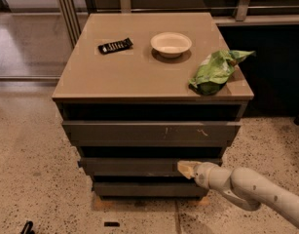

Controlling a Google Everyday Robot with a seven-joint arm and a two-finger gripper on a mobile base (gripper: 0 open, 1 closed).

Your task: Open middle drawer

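Note:
A brown cabinet with a tan top (pixel 139 67) holds three dark grey-brown drawer fronts. The top front (pixel 115 131) looks widest and bears pale scratch marks. The middle drawer (pixel 129 166) has a plain front below it. The bottom front (pixel 139 189) looks narrowest. My gripper (pixel 184 168) comes in from the lower right on a pale arm (pixel 256 191). Its tip rests at the right part of the middle drawer's front, near its upper edge.
On the cabinet top lie a black remote (pixel 115 46), a white bowl (pixel 171 44) and a green crumpled bag (pixel 216 71) at the right edge. Speckled floor (pixel 32 169) surrounds the cabinet. A dark unit (pixel 275 62) stands to the right, metal rails behind.

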